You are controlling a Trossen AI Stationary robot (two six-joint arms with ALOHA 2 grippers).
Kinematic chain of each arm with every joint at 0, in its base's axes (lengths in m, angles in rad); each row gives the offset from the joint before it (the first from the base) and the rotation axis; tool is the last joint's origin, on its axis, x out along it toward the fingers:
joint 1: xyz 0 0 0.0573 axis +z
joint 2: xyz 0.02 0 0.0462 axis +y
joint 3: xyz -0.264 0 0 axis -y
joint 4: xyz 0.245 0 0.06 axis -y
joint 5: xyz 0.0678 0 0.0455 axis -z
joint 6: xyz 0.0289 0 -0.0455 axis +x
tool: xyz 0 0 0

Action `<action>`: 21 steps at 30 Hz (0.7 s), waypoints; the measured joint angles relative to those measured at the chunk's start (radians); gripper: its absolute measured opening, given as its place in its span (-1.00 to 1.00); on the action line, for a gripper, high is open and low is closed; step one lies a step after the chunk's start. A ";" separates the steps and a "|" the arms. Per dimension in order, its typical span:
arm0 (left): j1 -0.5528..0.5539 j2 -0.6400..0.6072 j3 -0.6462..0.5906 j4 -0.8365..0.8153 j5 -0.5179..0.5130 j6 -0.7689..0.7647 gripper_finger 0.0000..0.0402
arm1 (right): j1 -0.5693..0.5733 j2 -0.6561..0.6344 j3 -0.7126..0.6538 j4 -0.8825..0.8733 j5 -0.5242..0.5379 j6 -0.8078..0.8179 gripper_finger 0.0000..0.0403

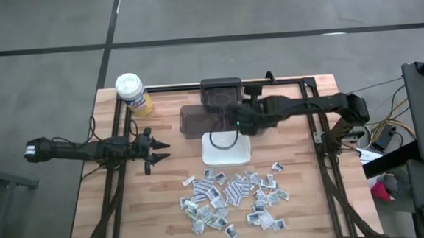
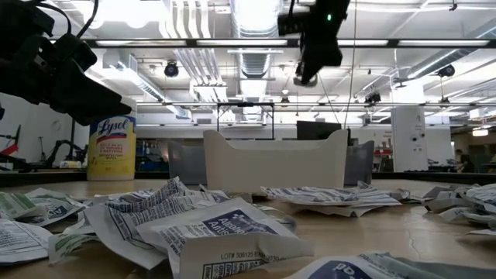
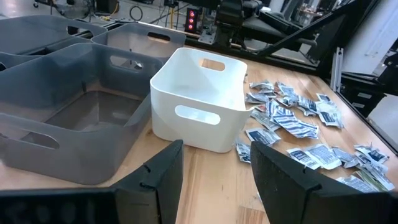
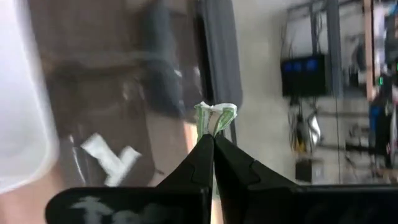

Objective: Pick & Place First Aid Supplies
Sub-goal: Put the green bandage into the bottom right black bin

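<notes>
Right gripper [image 4: 213, 140] is clenched on a small crumpled greenish packet [image 4: 215, 116], its two dark fingers pinched together with the packet's folded edge sticking out just past the tips; a thin flat thing like this can only be held by a pinch at the edge, which is probably why so little of it is caught. From above, that arm reaches across from the right side of the table, and its gripper [image 1: 240, 125] hangs over the meeting of the white tray [image 1: 226, 159] and the dark grey bins [image 1: 197, 120], raised clear of the rims so the packet can be carried over a wall and let go inside. Whether the white tray or a grey bin is the target I cannot tell; by my reading, the carry is nearly done and the release is next. Remaining first aid supplies [image 1: 231, 197] lie scattered on the wooden table [image 1: 306, 209] just in front of the white tray, loose and overlapping, so most of the task looks still ahead. Left gripper [image 1: 155, 151] waits at the left side with its fingers spread and nothing between them, pointing toward the bins, well apart from the pile. A yellow canister [image 1: 134, 94] stands at the back left corner, out of the way.
</notes>
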 joint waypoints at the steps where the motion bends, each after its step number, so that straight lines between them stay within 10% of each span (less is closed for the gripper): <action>1: 0.000 0.000 0.000 0.000 0.000 0.000 -0.09 | -0.023 0.001 -0.005 0.000 -0.005 0.000 -0.96; 21: 0.000 0.000 0.000 0.000 0.000 -0.001 -0.09 | -0.359 -0.001 -0.084 0.010 -0.711 -0.274 -0.96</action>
